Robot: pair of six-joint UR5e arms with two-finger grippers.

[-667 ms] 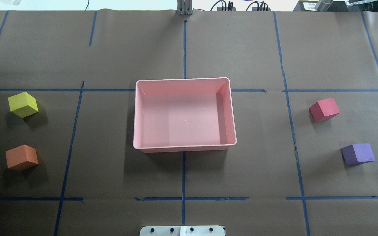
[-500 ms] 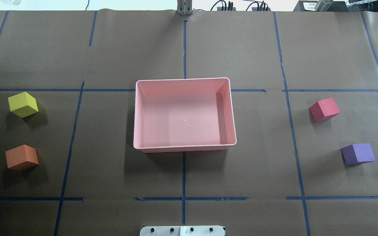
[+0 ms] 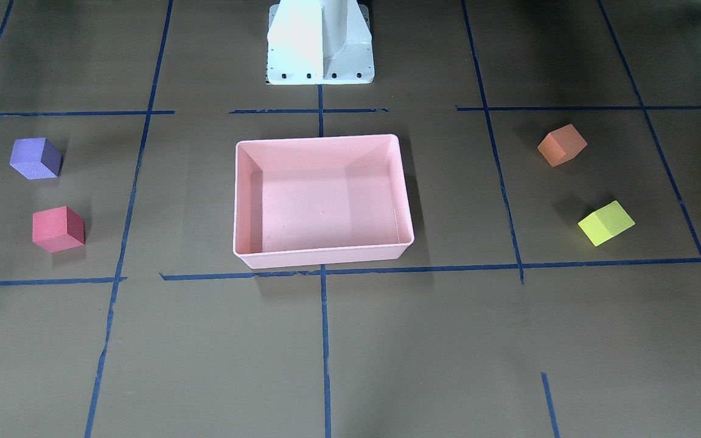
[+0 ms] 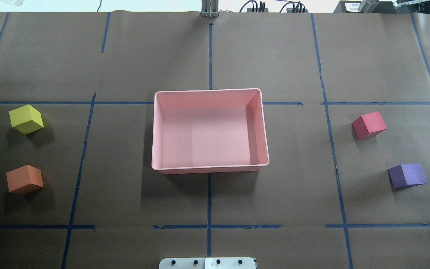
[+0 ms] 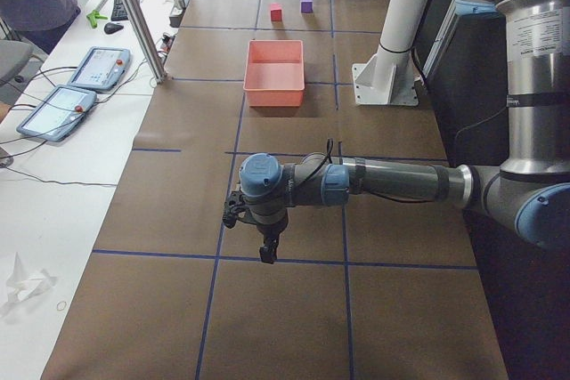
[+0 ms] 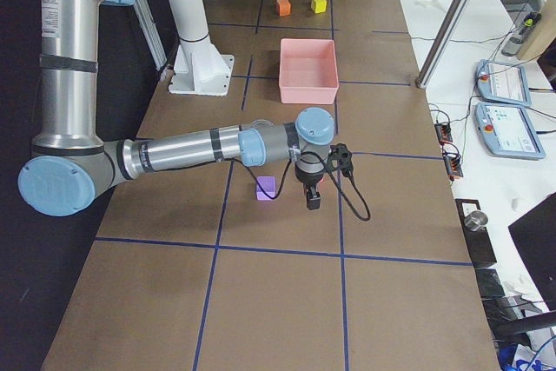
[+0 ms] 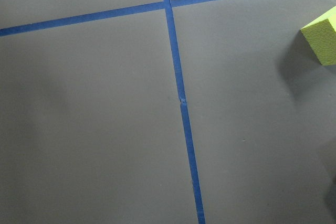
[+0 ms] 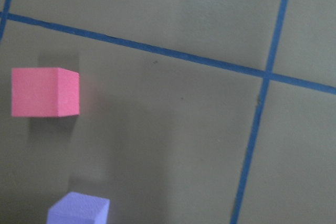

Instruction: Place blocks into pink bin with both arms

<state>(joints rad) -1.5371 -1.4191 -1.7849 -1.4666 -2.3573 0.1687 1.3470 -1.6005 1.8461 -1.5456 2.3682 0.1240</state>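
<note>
Pink bin [image 4: 207, 170] at counter [image 4: 274, 56] centre. Yellow-green block [image 4: 26, 118] and orange block [image 4: 24, 179] on robot's left, red block [image 4: 368, 125] and purple block [image 4: 407, 175] on right, all outside bin, well apart from it. Left end effector [image 5: 265, 254] and right end effector [image 6: 313, 197] above counter; spread or pressed together, cannot tell.

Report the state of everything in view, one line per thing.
pink bin: upright, empty.
yellow-green block: on the table, outside the bin, not gripped.
orange block: on the table, outside the bin, not gripped.
red block: on the table, outside the bin, not gripped.
purple block: on the table, outside the bin, not gripped.
left end effector: holds no block; cannot tell if open or shut.
right end effector: holds no block; cannot tell if open or shut.
</note>
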